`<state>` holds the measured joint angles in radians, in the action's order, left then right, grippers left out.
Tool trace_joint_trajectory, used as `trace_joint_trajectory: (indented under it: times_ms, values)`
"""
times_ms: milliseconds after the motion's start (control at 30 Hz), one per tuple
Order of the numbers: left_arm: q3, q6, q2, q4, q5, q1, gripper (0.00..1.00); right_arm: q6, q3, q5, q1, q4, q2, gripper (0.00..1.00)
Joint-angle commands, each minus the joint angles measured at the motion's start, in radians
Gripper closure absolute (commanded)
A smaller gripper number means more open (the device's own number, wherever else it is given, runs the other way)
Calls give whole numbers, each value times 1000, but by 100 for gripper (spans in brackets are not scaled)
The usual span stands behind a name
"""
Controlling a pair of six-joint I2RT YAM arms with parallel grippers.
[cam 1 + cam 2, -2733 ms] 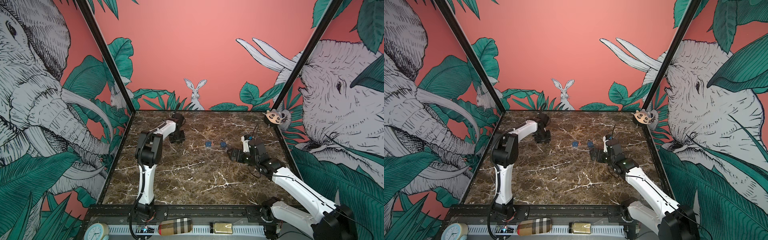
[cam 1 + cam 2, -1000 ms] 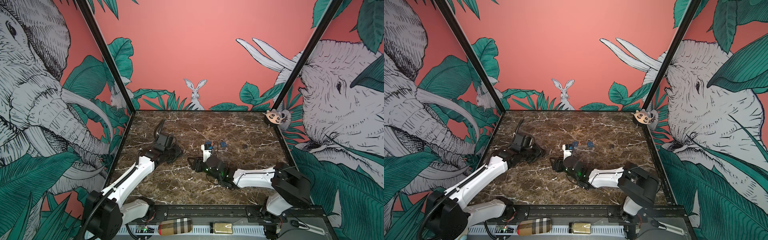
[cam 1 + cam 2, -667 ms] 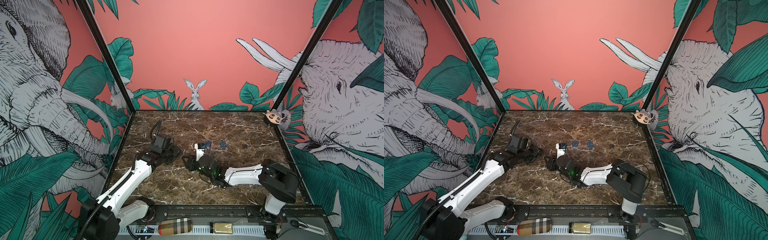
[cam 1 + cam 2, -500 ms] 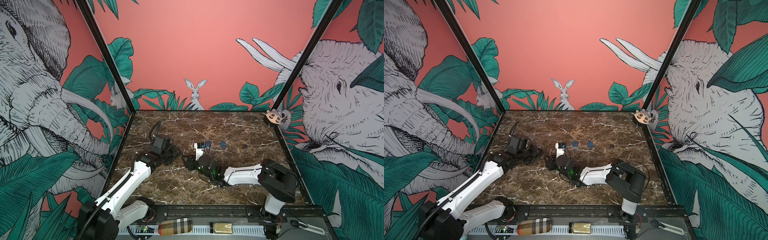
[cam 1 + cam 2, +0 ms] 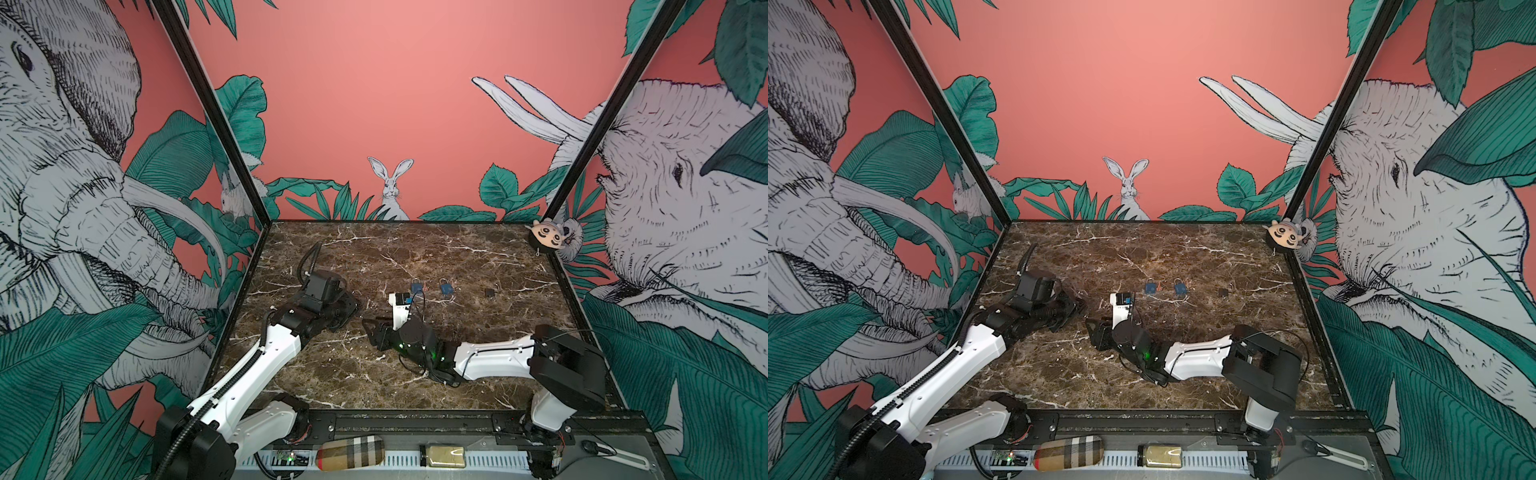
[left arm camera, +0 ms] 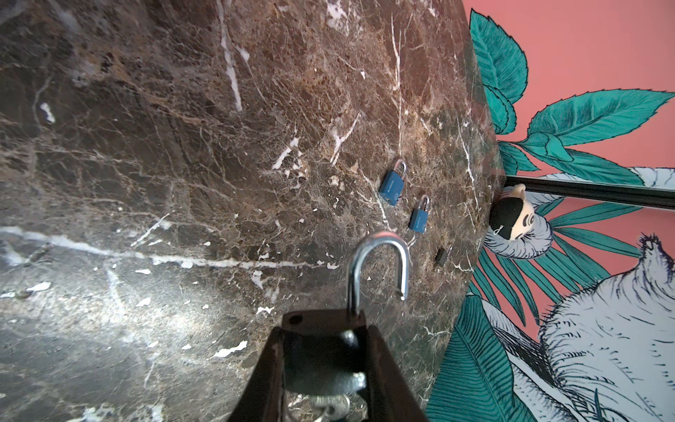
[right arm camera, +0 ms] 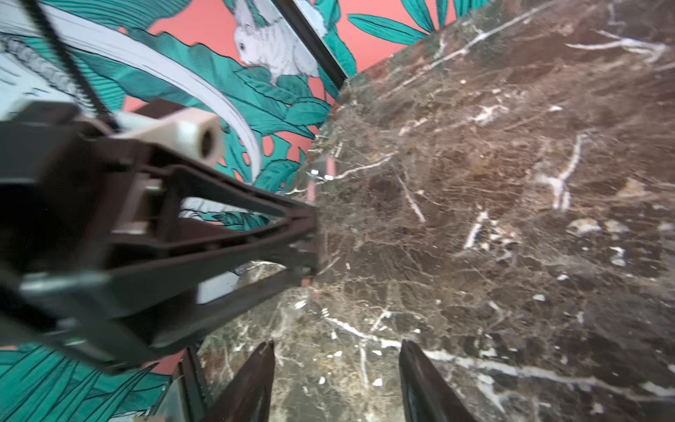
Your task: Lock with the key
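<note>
A dark brown marble table (image 5: 457,257) sits inside walls painted with elephants, leaves and a rabbit. The left gripper (image 6: 323,329) clamps the body of a silver padlock (image 6: 378,263), whose shackle stands open with one leg free. A key (image 6: 330,403) shows at the silver padlock's end opposite the shackle; whether it is fully seated I cannot tell. The right gripper (image 7: 336,347) sits just beside the silver padlock, fingers half open with nothing between them. Beyond the silver padlock, well apart from it, lie a nearer blue padlock (image 6: 391,184) and a farther blue padlock (image 6: 419,216).
</note>
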<state>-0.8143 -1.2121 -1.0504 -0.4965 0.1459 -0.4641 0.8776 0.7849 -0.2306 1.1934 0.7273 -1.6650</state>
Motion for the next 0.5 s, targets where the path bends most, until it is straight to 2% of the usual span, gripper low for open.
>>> trace_joint_trajectory:
  times_ms: [0,100,233,467]
  values:
    - [4,-6,27,-7,-15,-3,85,-35,4,-22,21,29,28,43]
    - [6,-10,28,-5,-8,-2,85,-48,20,-19,23,46,8,42]
    - [10,-18,43,-5,-4,-2,85,-69,97,-21,22,-24,-25,47]
    - [10,-27,64,-4,10,-3,85,-29,119,-32,-7,-16,-62,53]
